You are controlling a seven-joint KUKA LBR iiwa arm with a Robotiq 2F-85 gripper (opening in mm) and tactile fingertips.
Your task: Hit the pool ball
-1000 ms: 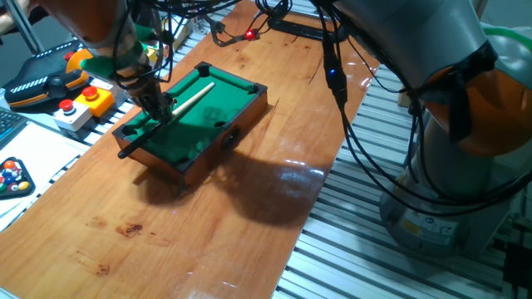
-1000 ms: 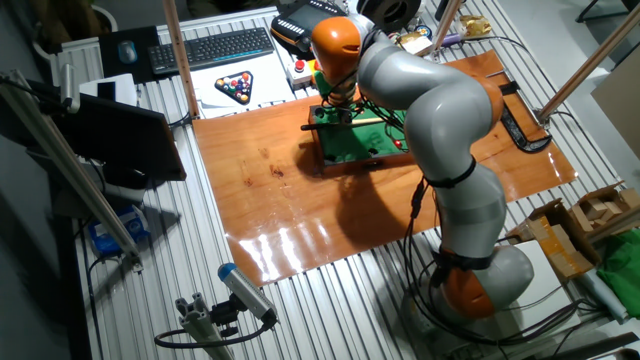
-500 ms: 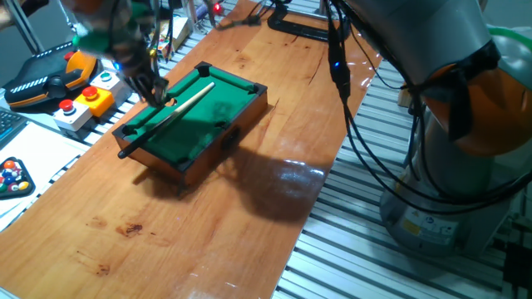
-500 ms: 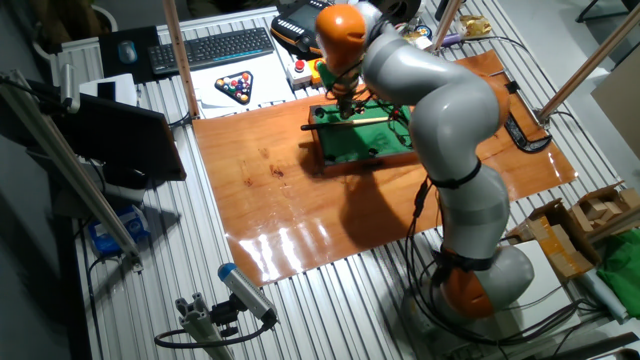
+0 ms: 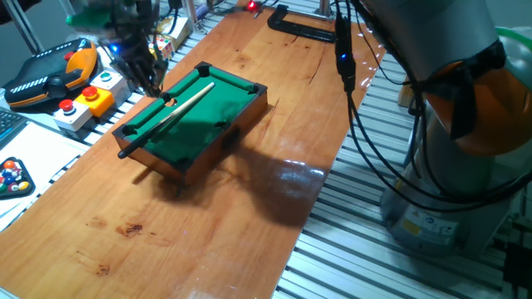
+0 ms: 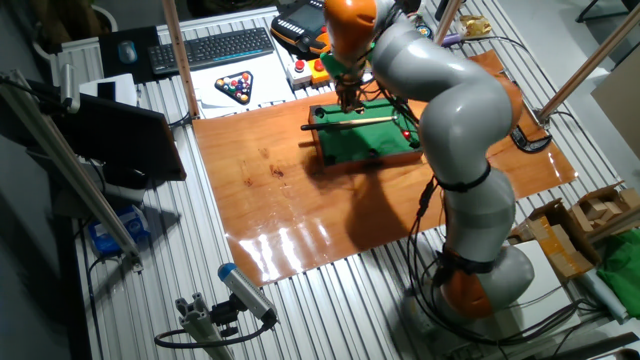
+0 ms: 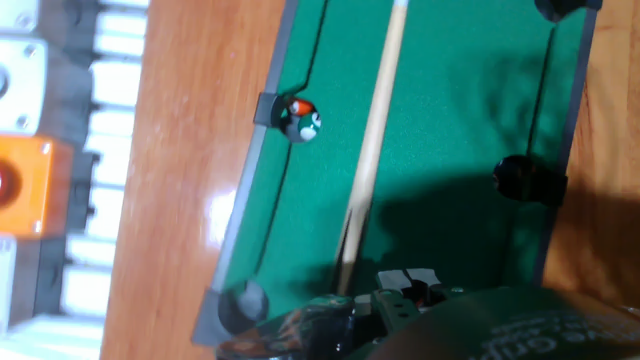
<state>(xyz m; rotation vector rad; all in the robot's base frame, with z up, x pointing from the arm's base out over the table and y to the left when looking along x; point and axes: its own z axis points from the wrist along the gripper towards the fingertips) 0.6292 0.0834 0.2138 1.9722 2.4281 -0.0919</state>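
Note:
The pool ball (image 7: pixel 300 121) is tiny and glossy, dark with a red glint. It lies on the green felt against the middle pocket of the left rail in the hand view. The miniature pool table (image 5: pixel 218 112) (image 6: pixel 378 145) stands on the wooden board. A wooden cue (image 7: pixel 374 150) (image 5: pixel 181 105) (image 6: pixel 352 120) lies loose along the felt. My gripper (image 5: pixel 156 89) (image 6: pixel 348 100) (image 7: pixel 408 285) hangs just above the table's rail by the middle of the cue, fingers together and holding nothing. The ball is hard to make out in the fixed views.
A black triangle of coloured balls (image 5: pixel 12 178) (image 6: pixel 237 88) lies on paper off the board. Button boxes (image 5: pixel 86 99) (image 7: pixel 22 180) stand beside the table's rail. A keyboard (image 6: pixel 214 48) and a black clamp (image 5: pixel 301 28) lie further off. Cables (image 5: pixel 344 66) hang from the arm.
My gripper has lifted off the felt by the cue and moved almost straight up. The cue and the pool table have stayed in place.

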